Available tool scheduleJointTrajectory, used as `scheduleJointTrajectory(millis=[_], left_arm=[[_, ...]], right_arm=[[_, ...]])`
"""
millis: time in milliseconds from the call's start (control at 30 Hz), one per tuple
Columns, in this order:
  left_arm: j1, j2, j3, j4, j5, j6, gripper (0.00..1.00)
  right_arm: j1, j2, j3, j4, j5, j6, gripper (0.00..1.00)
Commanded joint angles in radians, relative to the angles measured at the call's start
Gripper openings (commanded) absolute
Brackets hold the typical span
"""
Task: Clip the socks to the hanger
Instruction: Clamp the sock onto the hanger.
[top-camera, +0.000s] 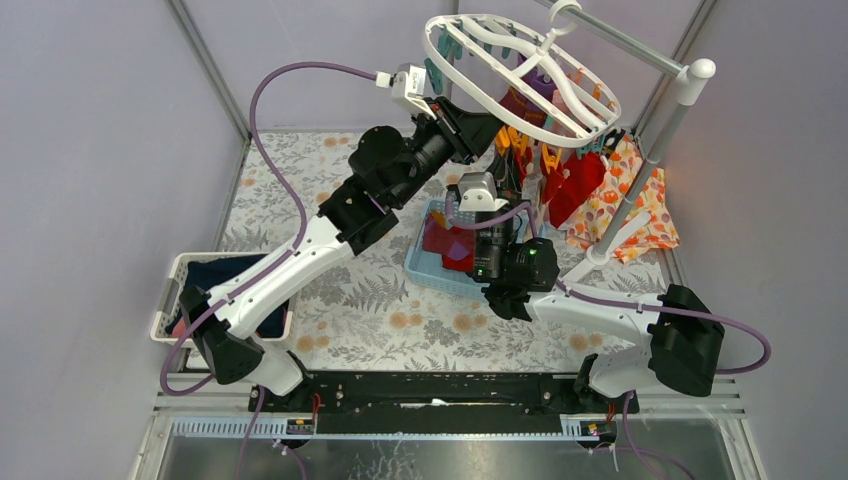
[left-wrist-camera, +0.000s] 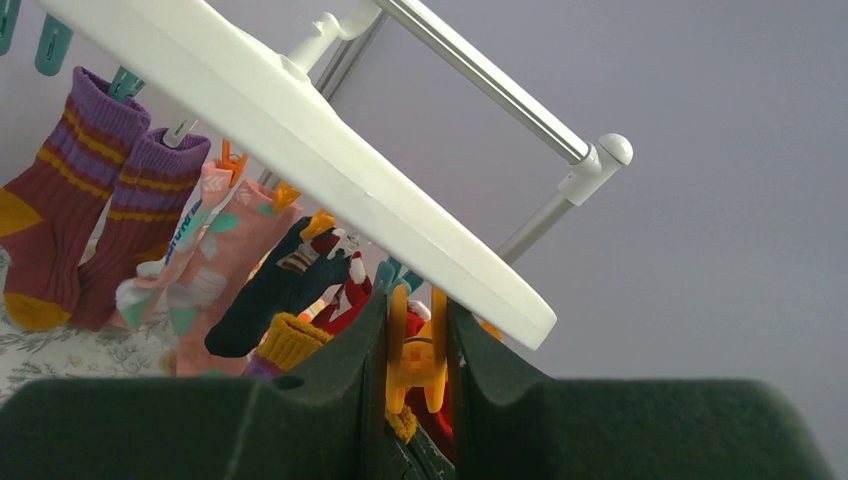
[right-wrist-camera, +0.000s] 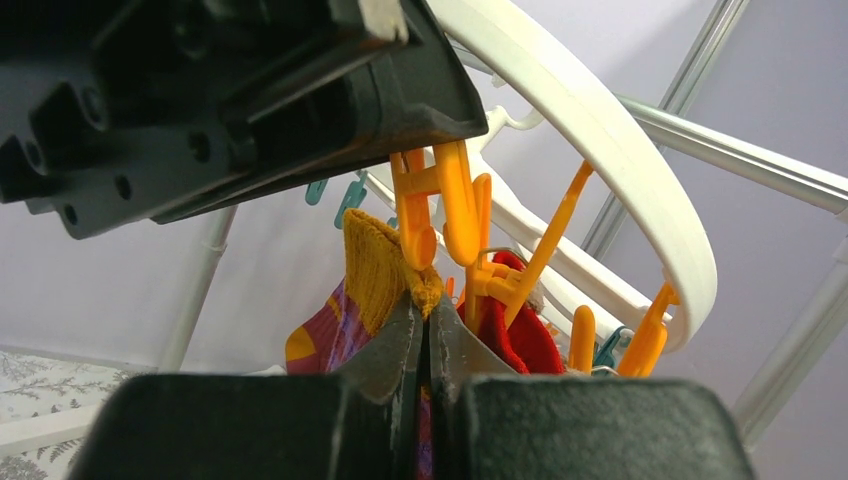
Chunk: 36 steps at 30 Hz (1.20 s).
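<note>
The white oval hanger (top-camera: 520, 75) hangs by its hook from the rack bar, tilted. My left gripper (left-wrist-camera: 418, 330) reaches up beneath its rim (left-wrist-camera: 300, 130) and is shut on an orange clip (left-wrist-camera: 420, 360), pressing the clip's handles together. Just below, my right gripper (right-wrist-camera: 428, 320) is shut on a maroon-and-purple striped sock with a mustard cuff (right-wrist-camera: 375, 265). It holds that cuff up against the jaws of the same clip (right-wrist-camera: 435, 205). Maroon (left-wrist-camera: 60, 230), pink (left-wrist-camera: 220, 260) and navy (left-wrist-camera: 280, 285) socks hang from other clips. A red sock (right-wrist-camera: 515, 335) hangs beside my right fingers.
A blue basket (top-camera: 418, 268) holding red socks sits under the right arm. A white basket (top-camera: 170, 290) with dark cloth stands at the left edge. The grey rack pole (top-camera: 660, 140) and an orange floral cloth (top-camera: 620, 205) are at the right.
</note>
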Motion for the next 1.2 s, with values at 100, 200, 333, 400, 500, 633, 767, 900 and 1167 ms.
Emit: scheduleJointTrajectory(millis=[100,200,333,400,500,633,767,900,1167], left_arm=[[-0.007,-0.001,0.006,-0.034,-0.063,-0.002,0.04],[-0.009,0.0,0.005,-0.035,-0.064,-0.005,0.04],[-0.011,0.001,0.005,-0.035,-0.065,-0.007,0.04],[-0.011,0.0,0.006,-0.038,-0.067,-0.007,0.04],[-0.015,0.0,0.006,-0.043,-0.073,-0.005,0.04],[-0.019,-0.001,-0.001,-0.041,-0.094,-0.005,0.04],[-0.023,0.012,0.006,-0.027,-0.103,-0.004,0.03],[-0.035,0.022,0.013,-0.016,-0.125,0.01,0.03],[-0.062,0.015,-0.021,0.028,-0.184,0.059,0.03]], right_arm=[[-0.007,-0.024,0.04,0.203,-0.031,-0.003,0.0],[-0.008,-0.022,0.044,0.203,-0.03,-0.007,0.0],[-0.008,-0.017,0.046,0.203,-0.027,-0.012,0.0],[-0.008,-0.016,0.047,0.203,-0.026,-0.013,0.0],[-0.011,-0.021,0.047,0.203,-0.023,-0.014,0.0],[-0.012,-0.03,0.044,0.202,-0.021,-0.008,0.0],[-0.012,-0.027,0.045,0.203,-0.022,0.0,0.0],[-0.011,-0.032,0.039,0.203,-0.02,0.006,0.0],[-0.01,-0.049,0.031,0.203,-0.005,0.012,0.0]])
